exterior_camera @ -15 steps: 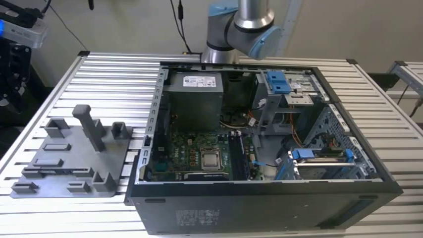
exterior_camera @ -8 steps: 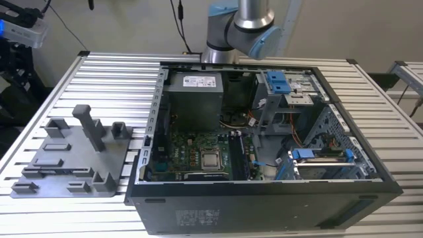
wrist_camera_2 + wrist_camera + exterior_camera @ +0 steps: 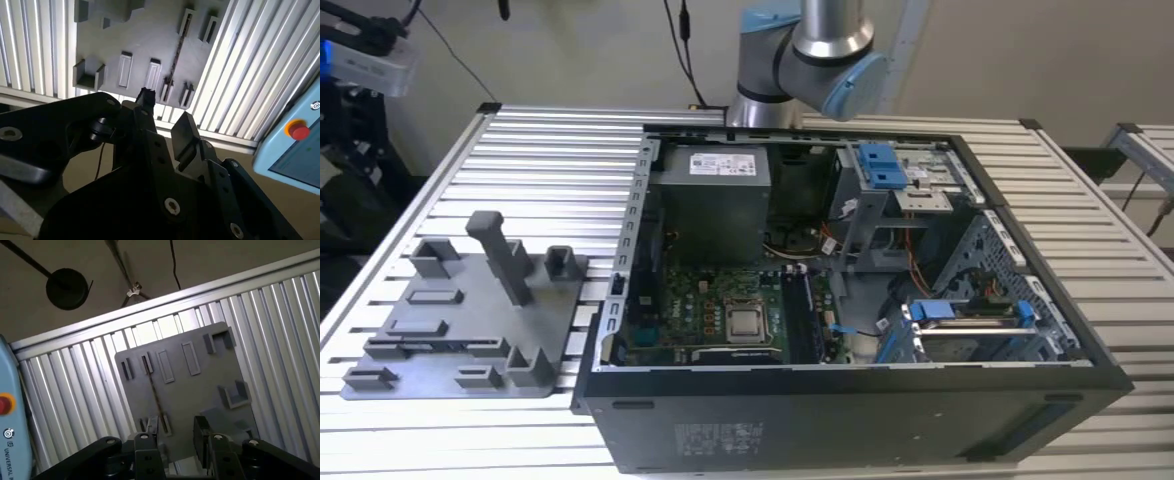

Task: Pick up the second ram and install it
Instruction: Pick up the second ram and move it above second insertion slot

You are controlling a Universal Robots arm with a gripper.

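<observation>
**Desk** (image 3: 547, 150): ribbed aluminium. It carries the open computer case (image 3: 854, 415) and, towards the exterior view's left, the grey tray (image 3: 460, 300) of blocks and slots.

**Tool** (image 3: 176, 435): in both wrist views I look down past it onto that tray. It hangs well above the tray, and its 2 fingers (image 3: 202, 432) are parted with nothing between them.

**Second ram** (image 3: 156, 397): it stands on its thin edge in the tray, seated in 1 pair of slotted holders, 1 holder at each end. Its long axis runs straight away from the tool. Its near end lies under the gap, closer to 1 finger than to the other. I judge the tool's closing line to run across the stick's flat faces, not along its length.
</observation>
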